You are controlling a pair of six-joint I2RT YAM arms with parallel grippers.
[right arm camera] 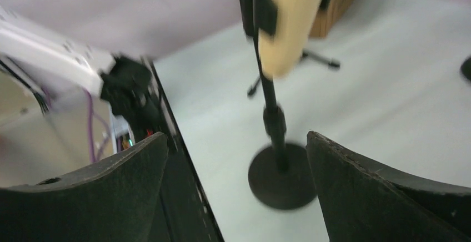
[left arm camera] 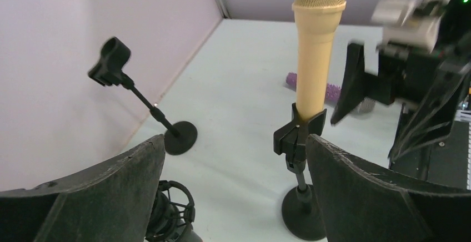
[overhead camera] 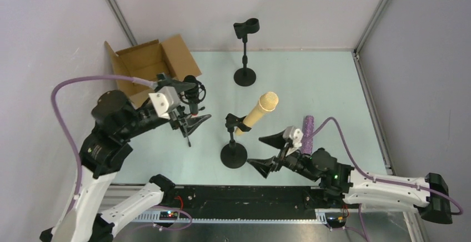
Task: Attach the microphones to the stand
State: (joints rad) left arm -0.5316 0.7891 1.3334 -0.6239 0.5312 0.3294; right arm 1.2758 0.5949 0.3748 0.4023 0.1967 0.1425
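Top external: both arms' jaws apart, flanking stand [overhead camera: 234, 154] holding cream microphone [overhead camera: 258, 112].

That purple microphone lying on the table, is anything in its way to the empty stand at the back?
Nothing visible sits directly between them. The purple microphone lies front right, and the empty stand is farther back. The cream microphone, clipped in the near stand, leans up close beside that path.
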